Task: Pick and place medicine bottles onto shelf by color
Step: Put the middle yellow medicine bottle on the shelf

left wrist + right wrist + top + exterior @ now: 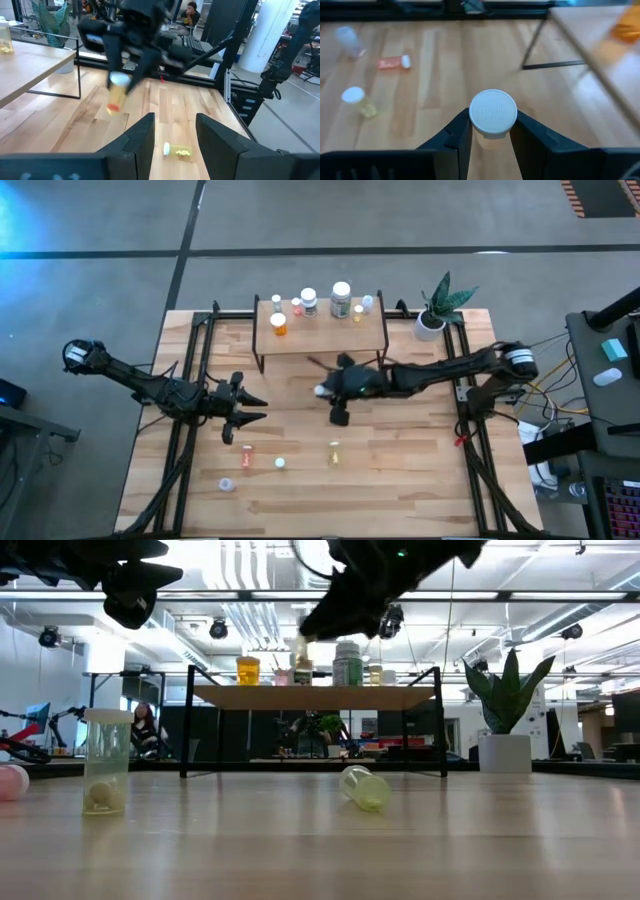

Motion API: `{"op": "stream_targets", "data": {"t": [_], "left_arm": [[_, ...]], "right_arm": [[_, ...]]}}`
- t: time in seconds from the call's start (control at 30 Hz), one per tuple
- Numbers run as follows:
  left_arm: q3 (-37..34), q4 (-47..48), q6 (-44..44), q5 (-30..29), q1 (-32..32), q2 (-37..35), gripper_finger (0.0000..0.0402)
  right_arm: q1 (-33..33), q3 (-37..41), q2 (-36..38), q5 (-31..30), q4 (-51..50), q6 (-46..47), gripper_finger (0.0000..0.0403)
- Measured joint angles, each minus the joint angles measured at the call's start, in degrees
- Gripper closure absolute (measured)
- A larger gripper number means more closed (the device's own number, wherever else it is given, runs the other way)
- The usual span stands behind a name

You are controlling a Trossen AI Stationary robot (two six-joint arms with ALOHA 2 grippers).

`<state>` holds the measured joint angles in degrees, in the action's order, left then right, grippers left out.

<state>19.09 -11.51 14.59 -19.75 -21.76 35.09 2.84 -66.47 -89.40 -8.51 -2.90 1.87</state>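
The shelf [320, 338] stands at the table's far middle with several medicine bottles on it, among them an orange one [279, 324] and a larger white-capped one [341, 299]. My right gripper [333, 392] hangs in front of the shelf, shut on a yellowish bottle with a white cap [493, 113]; the left wrist view shows this bottle [116, 94] too. My left gripper [175, 135] waits open over the table's left part, nothing between its fingers. A pink bottle [247, 458], a small upright one [280, 463], a yellow one [334, 452] and a clear one [227, 484] are on the table. My right gripper pinches the bottle between its two fingers just under the white cap [489, 141], which faces the wrist camera. The fingers come from the table's right side, slanting down. The bottle [116, 94] hangs below them, cap up and slightly tilted, lifted clear of the table.
A potted plant [432, 320] stands at the far right, beside the shelf. In the low view an upright clear bottle [105, 762] and a lying yellow one [365, 787] stand in the foreground. Black frame rails [188, 430] run along both table sides.
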Motion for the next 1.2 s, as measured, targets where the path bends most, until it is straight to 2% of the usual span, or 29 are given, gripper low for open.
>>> {"op": "stream_targets", "data": {"t": [0.23,0.47,0.63,0.8,1.2], "left_arm": [[0.00,-0.05,-0.06,0.00,0.00,0.02,0.0275],[0.00,-0.15,-0.06,0.00,0.00,0.05,0.0275],[0.00,-0.51,-0.06,0.00,0.00,0.02,0.0275],[0.00,-0.52,-0.04,0.00,0.01,0.13,0.0275],[0.00,-0.52,-0.24,-0.29,0.02,0.11,0.0275]], "right_arm": [[-6.39,8.90,12.12,-0.40,1.93,0.02,0.0291],[-15.14,11.58,20.48,-0.31,1.87,-1.85,0.0291],[-21.26,11.35,21.66,0.08,0.63,-3.25,0.0291],[-26.52,10.00,20.66,4.19,-4.10,-1.88,0.0291],[-28.75,11.17,20.65,4.50,-10.37,-0.37,0.0291]]}}
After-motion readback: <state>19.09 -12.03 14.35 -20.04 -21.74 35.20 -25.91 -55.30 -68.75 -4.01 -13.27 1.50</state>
